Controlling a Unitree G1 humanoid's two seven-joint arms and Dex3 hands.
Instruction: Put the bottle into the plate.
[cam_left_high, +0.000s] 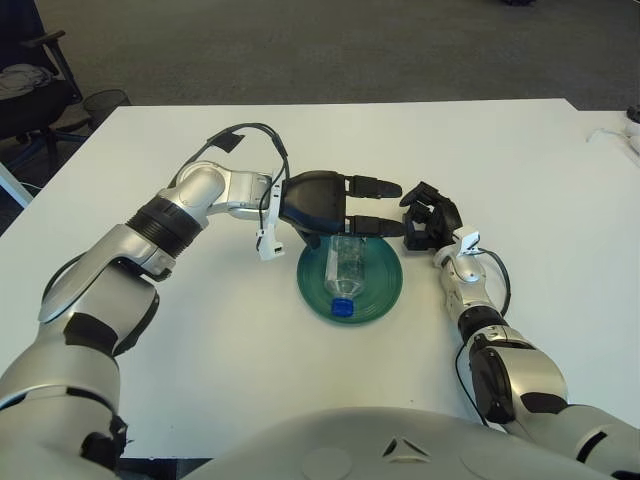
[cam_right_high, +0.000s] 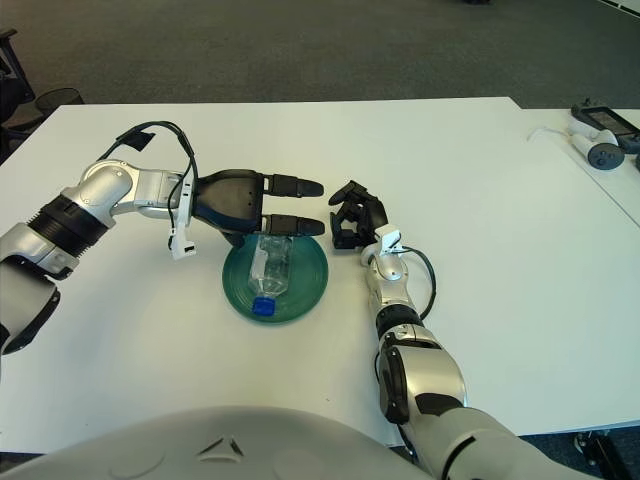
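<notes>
A clear plastic bottle (cam_left_high: 344, 268) with a blue cap lies on its side inside the green plate (cam_left_high: 381, 293) at the middle of the white table. My left hand (cam_left_high: 385, 206) hovers just above the plate's far edge, over the bottle's base end, with its fingers stretched out straight and holding nothing. My right hand (cam_left_high: 430, 217) shows just right of the plate, its fingers curled and empty.
The white table (cam_left_high: 520, 160) spans the view. A white device with a cable (cam_right_high: 598, 148) lies at the far right edge. A dark office chair (cam_left_high: 30, 90) stands beyond the table's left corner.
</notes>
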